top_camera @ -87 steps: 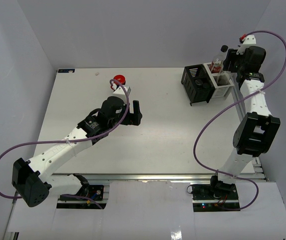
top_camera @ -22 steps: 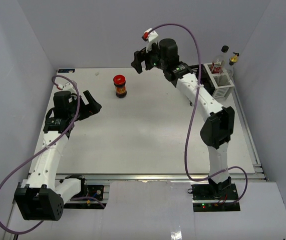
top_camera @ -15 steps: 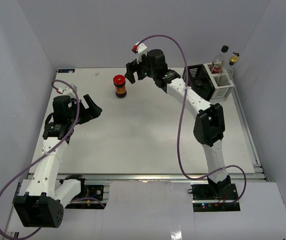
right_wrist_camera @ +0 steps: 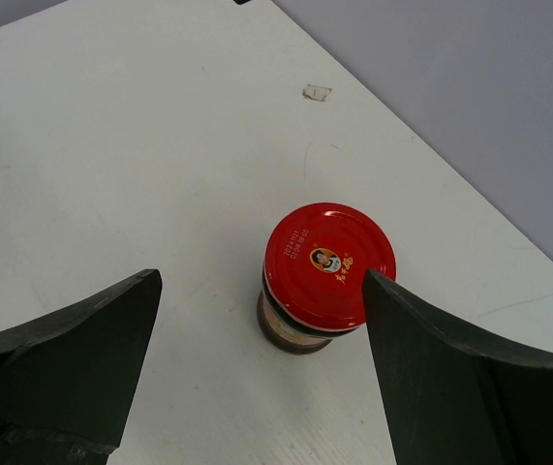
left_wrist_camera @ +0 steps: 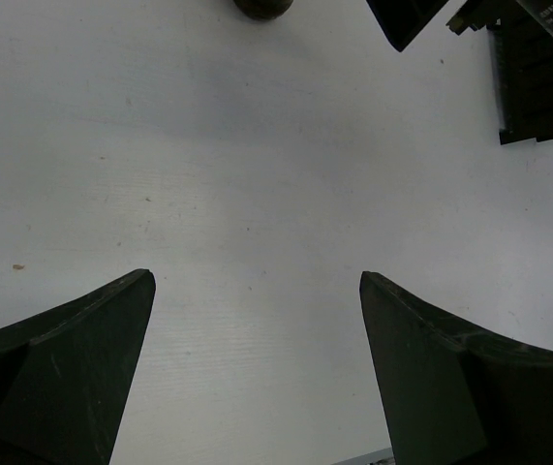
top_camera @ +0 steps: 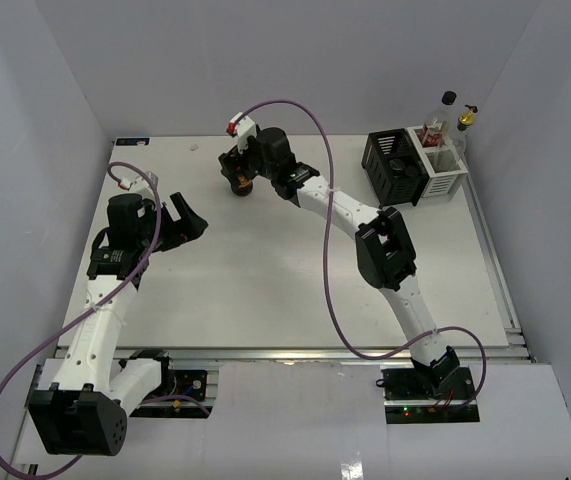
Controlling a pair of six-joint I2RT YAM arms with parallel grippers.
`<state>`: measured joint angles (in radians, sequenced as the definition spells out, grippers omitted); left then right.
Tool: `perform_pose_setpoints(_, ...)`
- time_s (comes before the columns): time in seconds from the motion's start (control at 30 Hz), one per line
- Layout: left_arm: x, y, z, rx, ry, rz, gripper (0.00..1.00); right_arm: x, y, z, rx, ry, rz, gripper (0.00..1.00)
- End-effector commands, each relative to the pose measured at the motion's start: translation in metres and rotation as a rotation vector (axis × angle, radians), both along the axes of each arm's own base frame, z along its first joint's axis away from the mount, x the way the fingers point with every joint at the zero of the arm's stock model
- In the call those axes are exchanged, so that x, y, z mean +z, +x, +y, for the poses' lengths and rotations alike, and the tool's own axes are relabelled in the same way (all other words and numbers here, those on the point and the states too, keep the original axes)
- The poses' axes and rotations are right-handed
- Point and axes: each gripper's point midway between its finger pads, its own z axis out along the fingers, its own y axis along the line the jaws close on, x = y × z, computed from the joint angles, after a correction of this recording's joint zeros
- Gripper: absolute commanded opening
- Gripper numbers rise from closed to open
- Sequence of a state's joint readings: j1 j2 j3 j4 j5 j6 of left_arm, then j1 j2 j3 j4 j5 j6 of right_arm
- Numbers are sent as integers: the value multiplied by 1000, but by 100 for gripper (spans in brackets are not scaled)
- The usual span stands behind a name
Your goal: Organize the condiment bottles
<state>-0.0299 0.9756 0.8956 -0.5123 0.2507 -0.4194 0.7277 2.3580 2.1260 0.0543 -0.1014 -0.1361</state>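
Note:
A dark jar with a red lid [right_wrist_camera: 329, 263] stands upright on the white table at the back left. My right gripper [right_wrist_camera: 259, 281] hovers over it, open, its right finger beside the lid and nothing held. From above, the right gripper [top_camera: 237, 165] covers most of the jar [top_camera: 240, 188]. My left gripper [top_camera: 187, 222] is open and empty to the jar's left front; its wrist view shows the jar's base [left_wrist_camera: 261, 8]. A red-labelled bottle [top_camera: 431, 132] and a clear gold-topped bottle [top_camera: 465, 122] stand at the rack.
The black and white wire rack [top_camera: 395, 170] stands at the table's back right corner, its black part [left_wrist_camera: 542, 87] also in the left wrist view. A black-capped clear bottle [top_camera: 448, 100] stands in its white part. Grey walls enclose the table. The right arm stretches diagonally across the table's back.
The right arm has swung left from the rack across the back of the table and now sits over the jar. The left arm has drawn back to the left, away from the jar.

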Motion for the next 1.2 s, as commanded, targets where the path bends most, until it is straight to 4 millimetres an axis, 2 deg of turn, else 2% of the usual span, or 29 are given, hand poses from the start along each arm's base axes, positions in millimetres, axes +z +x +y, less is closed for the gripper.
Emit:
perform_pose_setpoints(0.0,7,-1,-5,-34,-8,-39,98,25,30,-2,-74,62,-136,90)
perform_pose_setpoints(0.3,-1,2,-7,-45,-11,-27,98,1,40,4,-50,40,-155,90)
perform_pose_setpoints(0.67,-12,6,-7,-46,-8,-14,98,-11,42,10,12,116,-105,91)
perform_pose_setpoints(0.9,-16,7,-6,-49,1,-9,98,-22,44,13,11,142,-88,100)
perform_pose_setpoints(1.0,-16,7,-6,-51,1,-11,98,-24,47,15,8,153,-101,89)
perform_pose_setpoints(1.13,-19,7,-6,-48,3,-2,98,-20,48,16,20,172,-122,79)
perform_pose_setpoints(1.17,-20,7,-6,-49,3,-2,98,-18,48,16,21,176,-130,73)
